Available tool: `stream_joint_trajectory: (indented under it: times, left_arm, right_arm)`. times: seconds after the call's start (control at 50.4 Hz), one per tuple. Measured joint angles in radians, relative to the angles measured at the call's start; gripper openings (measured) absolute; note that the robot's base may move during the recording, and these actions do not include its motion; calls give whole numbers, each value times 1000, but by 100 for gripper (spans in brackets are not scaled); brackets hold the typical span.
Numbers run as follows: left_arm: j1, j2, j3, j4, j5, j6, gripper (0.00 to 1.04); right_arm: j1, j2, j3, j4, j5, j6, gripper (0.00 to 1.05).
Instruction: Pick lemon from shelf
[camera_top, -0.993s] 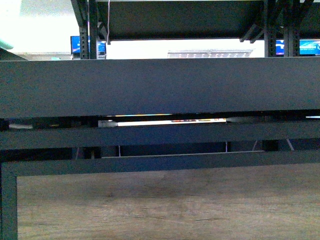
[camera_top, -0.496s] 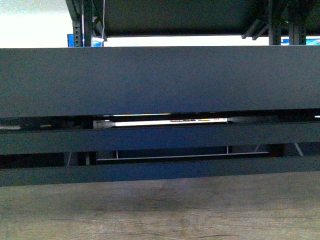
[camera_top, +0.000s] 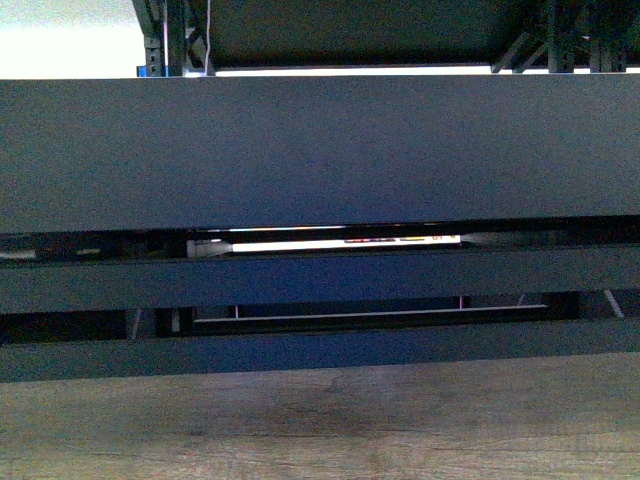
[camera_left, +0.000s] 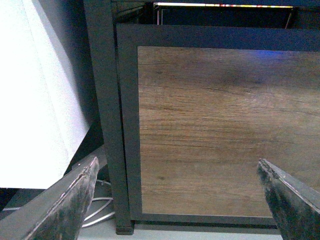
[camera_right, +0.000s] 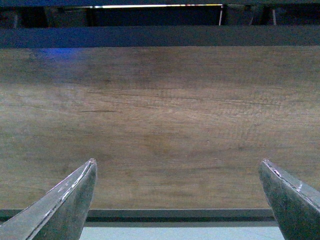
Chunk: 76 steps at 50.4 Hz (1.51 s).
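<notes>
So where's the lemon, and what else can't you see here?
Lemon: in no view.
Tray contents: front view, hidden behind the black front of the shelf.
Upper tiers: both wrist views, cut off above the wood-grain panel.
Coloured marks in the bright gap: front view, too small to identify.

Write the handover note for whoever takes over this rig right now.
Left gripper: open, empty, facing the wood-grain lower panel of the black metal-framed produce shelf, beside its black corner post.
Right gripper: open, empty, facing the same panel.
Yellow oval lemon: not visible in any view.
Done: nothing picked.
To do: probably rise to tray level, find the lemon, grasp it, withdraw.
</notes>
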Motion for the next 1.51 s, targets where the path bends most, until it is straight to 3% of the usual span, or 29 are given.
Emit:
stream_joint_trajectory:
  times: [1.509]
  left_arm:
    - [0,-1,0,0,0,0,97]
  right_arm:
    - [0,0,0,0,-3,0,97]
